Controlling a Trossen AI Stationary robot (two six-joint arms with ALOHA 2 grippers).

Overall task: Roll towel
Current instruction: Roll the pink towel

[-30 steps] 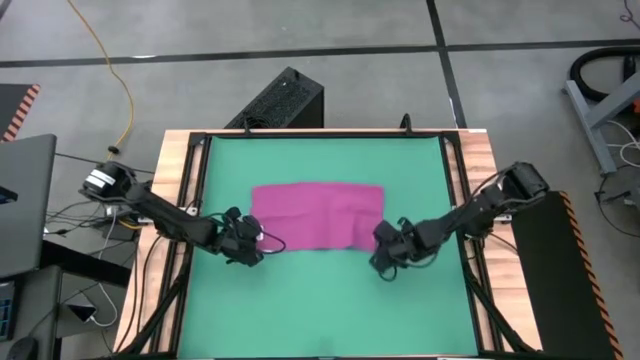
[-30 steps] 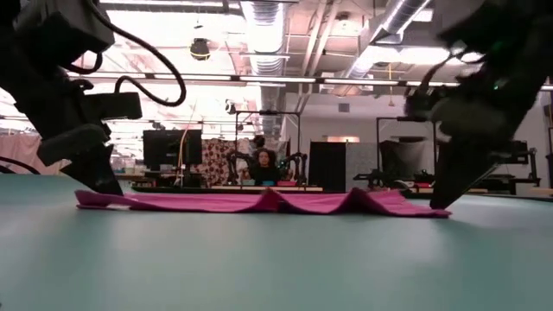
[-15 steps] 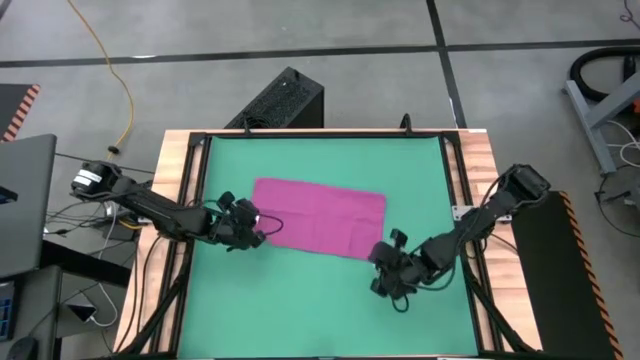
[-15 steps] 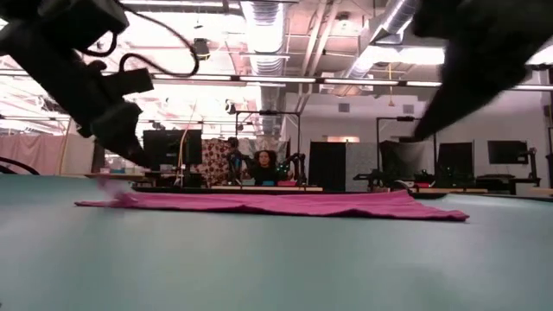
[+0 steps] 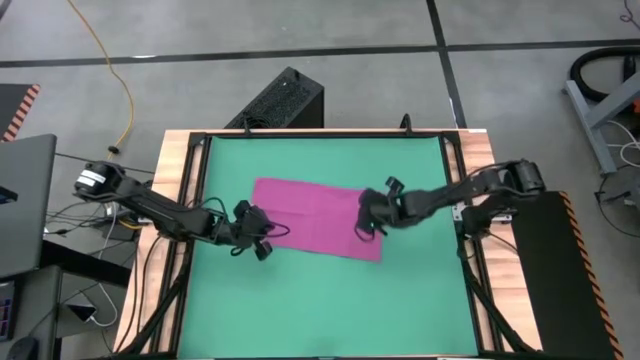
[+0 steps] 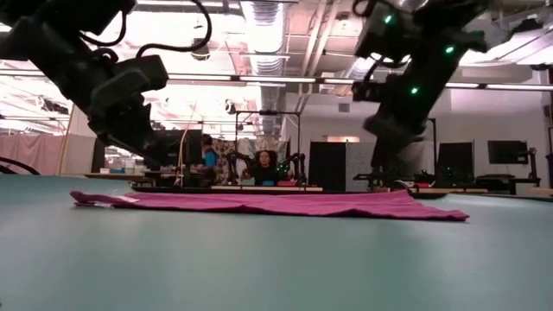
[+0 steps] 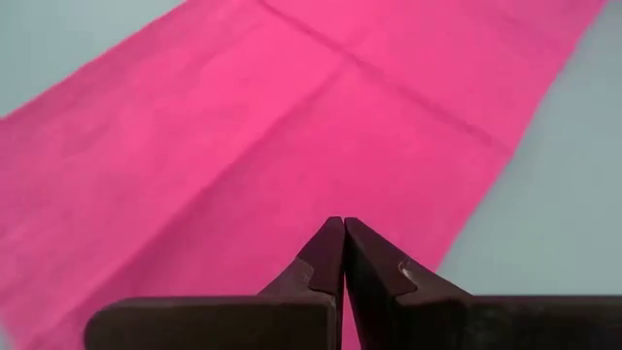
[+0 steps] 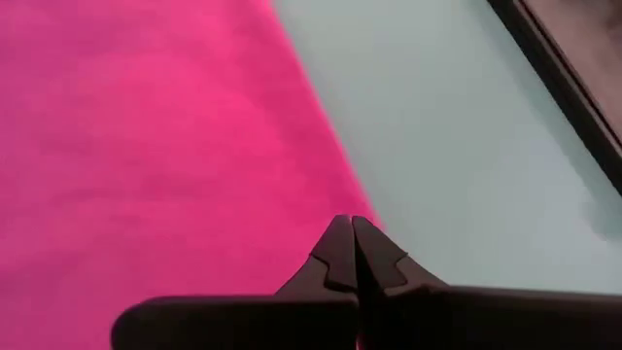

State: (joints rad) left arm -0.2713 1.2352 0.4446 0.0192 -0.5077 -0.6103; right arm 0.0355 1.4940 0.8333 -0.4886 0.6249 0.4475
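**Magenta towel lying flat, both tools pinched shut above it**

A magenta-purple rectangular towel of soft fabric [image 5: 318, 219] is lying spread out in one flat layer near the middle of the green-topped counter [image 5: 320, 310]. From the low view it is showing as a thin, nearly level strip [image 6: 268, 204] with only slight ripples and a small bump at its left end. In the left wrist view faint crease lines are crossing the cloth [image 7: 243, 146].

The left tool [image 5: 262, 238] is reaching in from the counter's left side, its dark arm stretching low across the wooden edge, and it is sitting at the towel's left end, near the lower corner. Its two fingers are pressed together with nothing between them, and the tip [image 7: 343, 226] is hanging just over the fabric. The right tool [image 5: 368, 218] is coming in from the right side, the arm running almost level, and it is sitting over the towel's right end. Its fingers are likewise pinched shut and empty [image 8: 352, 226], right above the cloth's edge where fabric meets bare counter.

The towel's long axis is running left to right across the counter, tilting slightly so that the right end is sitting lower in the high view.
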